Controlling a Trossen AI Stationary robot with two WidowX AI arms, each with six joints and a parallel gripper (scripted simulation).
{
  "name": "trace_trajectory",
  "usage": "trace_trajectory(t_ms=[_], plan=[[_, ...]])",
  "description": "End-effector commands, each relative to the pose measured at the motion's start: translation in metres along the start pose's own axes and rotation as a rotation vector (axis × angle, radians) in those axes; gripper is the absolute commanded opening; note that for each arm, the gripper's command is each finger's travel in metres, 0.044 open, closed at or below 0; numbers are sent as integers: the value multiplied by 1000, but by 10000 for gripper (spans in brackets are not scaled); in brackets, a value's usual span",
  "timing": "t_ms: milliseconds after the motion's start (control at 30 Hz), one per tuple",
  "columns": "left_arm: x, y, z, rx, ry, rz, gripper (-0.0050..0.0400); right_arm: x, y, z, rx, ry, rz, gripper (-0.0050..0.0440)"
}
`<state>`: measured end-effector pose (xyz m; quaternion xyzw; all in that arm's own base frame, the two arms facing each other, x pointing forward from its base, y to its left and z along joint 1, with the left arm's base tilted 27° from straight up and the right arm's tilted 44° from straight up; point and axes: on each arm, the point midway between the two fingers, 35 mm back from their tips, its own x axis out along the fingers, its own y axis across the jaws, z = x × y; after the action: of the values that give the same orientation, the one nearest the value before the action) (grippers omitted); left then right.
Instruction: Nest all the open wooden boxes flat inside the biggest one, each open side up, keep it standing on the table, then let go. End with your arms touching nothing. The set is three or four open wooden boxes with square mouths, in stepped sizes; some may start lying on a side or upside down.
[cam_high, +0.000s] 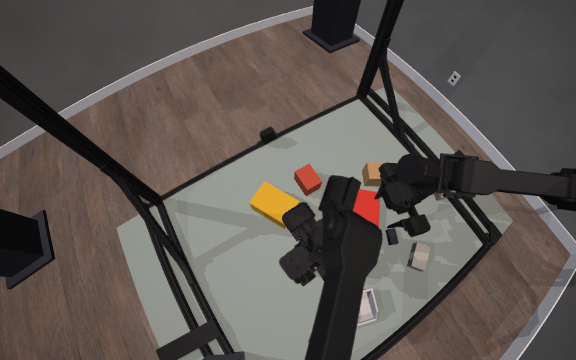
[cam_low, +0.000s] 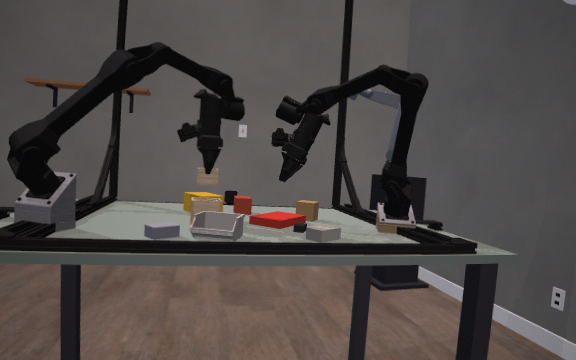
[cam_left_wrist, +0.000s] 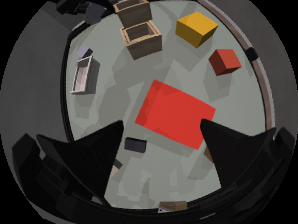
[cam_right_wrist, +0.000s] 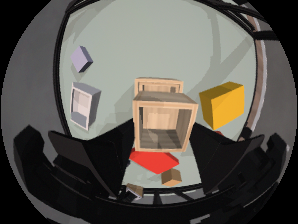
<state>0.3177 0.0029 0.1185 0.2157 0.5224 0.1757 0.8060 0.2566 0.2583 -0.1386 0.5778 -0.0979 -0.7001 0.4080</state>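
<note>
A wooden box (cam_low: 207, 177) (cam_right_wrist: 187, 106) hangs in the air, open side up, with my right gripper (cam_low: 208, 171) (cam_right_wrist: 162, 123) shut on it. A larger-looking wooden box (cam_low: 206, 209) (cam_left_wrist: 145, 49) (cam_right_wrist: 159, 81) stands on the table, open side up, below the held one. Its mouth shows a second, inner rim, seemingly of a smaller box nested inside. In the top view the right arm hides both almost wholly. My left gripper (cam_high: 384, 212) (cam_low: 284, 179) (cam_left_wrist: 163, 124) is open and empty, high above the table near the flat red block.
The red block (cam_high: 367, 206) (cam_low: 277, 219) (cam_left_wrist: 175, 115), yellow block (cam_high: 272, 200) (cam_right_wrist: 222, 105), red cube (cam_high: 307, 178) and orange-brown block (cam_low: 307, 210) lie around. A whitish shallow tray (cam_high: 374, 317) (cam_low: 216, 235), lilac block (cam_low: 162, 230), beige block (cam_high: 420, 256) and dark block (cam_left_wrist: 135, 145) lie nearer the table's edge.
</note>
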Motion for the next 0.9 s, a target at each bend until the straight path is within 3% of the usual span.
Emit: trace_trajectory(t_ms=[0,500,867], plan=[[6,-10,3,-8,-86,30,400,3,0,0,-6,-4,6,0],[9,-37,10,-113,-419,119,400,3,0,0,-6,-4,6,0],[-3,-41,-4,-230,-614,165,400,3,0,0,-6,-4,6,0]])
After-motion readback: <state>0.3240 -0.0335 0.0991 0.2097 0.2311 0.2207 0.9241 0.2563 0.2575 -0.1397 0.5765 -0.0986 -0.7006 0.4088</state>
